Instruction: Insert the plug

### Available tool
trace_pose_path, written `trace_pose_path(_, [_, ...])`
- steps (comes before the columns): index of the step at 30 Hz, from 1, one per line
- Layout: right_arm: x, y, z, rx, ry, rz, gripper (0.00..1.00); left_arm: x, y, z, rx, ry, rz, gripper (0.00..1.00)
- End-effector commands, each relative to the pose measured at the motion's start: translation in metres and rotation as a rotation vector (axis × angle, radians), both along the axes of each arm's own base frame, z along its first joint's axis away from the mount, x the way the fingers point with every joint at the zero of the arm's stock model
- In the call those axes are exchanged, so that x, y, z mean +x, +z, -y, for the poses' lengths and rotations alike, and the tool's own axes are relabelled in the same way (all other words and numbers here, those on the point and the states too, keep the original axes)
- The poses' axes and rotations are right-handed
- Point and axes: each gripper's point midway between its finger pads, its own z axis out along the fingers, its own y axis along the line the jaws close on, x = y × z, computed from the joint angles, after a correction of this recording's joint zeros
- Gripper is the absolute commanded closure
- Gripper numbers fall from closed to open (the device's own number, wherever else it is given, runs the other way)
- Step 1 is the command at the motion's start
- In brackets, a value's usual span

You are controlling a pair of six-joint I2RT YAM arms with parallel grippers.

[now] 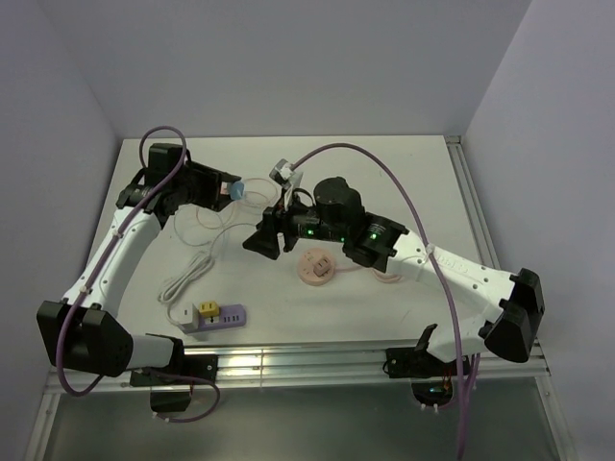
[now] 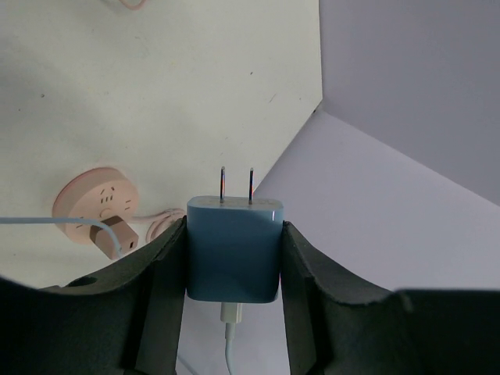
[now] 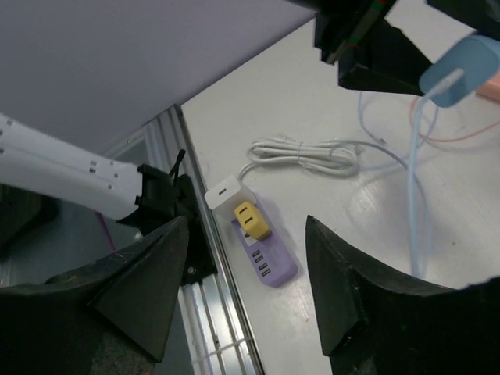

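Observation:
The plug (image 2: 233,254) is a blue charger block with two metal prongs pointing away from the wrist and a pale cable trailing from its rear. My left gripper (image 2: 233,228) is shut on its sides and holds it above the table at the back left (image 1: 231,189). A round pink socket (image 1: 317,267) lies mid-table with a small brown plug (image 2: 117,236) in it. My right gripper (image 1: 259,240) hovers left of that socket, open, with nothing between its fingers (image 3: 148,289). The blue plug (image 3: 461,66) shows at the upper right of the right wrist view.
A purple power strip (image 1: 216,317) with a yellow adapter (image 3: 251,219) and a white plug (image 3: 226,191) lies by the near left edge, its white cable (image 3: 312,152) coiled behind it. My right arm's grey wrist camera sits further back. A metal rail (image 1: 317,360) borders the near edge.

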Motion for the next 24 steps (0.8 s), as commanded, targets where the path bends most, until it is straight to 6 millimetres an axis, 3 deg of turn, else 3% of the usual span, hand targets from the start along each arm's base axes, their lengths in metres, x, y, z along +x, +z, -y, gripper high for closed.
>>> trace_pose_path(1, [-0.023,0.026,-0.007,0.032,0.16,0.105,0.3,-0.003,0.024,0.006,-0.029,-0.025,0.044,1.0])
trace_pose_path(3, [-0.021,0.017,-0.011,-0.005,0.162,0.064,0.3,-0.004,0.026,0.007,-0.033,-0.034,0.038,1.0])
trace_pose_path(6, [0.012,0.005,-0.024,-0.068,0.033,0.038,0.28,-0.013,0.026,0.013,-0.072,-0.064,0.012,1.0])
trace_pose_path(7, [0.023,-0.01,-0.031,-0.099,0.005,0.023,0.27,-0.016,0.026,0.014,-0.083,-0.064,0.004,1.0])
trace_pose_path(10, [0.054,-0.02,-0.037,-0.105,-0.138,0.022,0.27,-0.025,0.029,0.013,-0.096,-0.052,0.003,1.0])
trace_pose_path(11, [0.071,-0.015,-0.035,-0.084,-0.23,0.039,0.27,-0.028,0.028,0.012,-0.101,-0.047,0.0,1.0])
trace_pose_path(15, [0.101,-0.011,-0.03,-0.031,-0.423,0.019,0.29,-0.036,0.034,0.012,-0.135,-0.033,0.006,1.0])
trace_pose_path(18, [0.109,-0.013,-0.029,0.004,-0.478,0.017,0.29,-0.038,0.033,0.012,-0.146,-0.023,0.003,1.0])
trace_pose_path(23, [0.103,0.008,-0.032,0.115,-0.468,0.044,0.29,-0.04,0.026,0.012,-0.152,-0.023,-0.018,1.0])
trace_pose_path(24, [0.102,0.004,-0.029,0.118,-0.477,0.04,0.3,-0.04,0.027,0.013,-0.154,-0.026,-0.015,1.0])
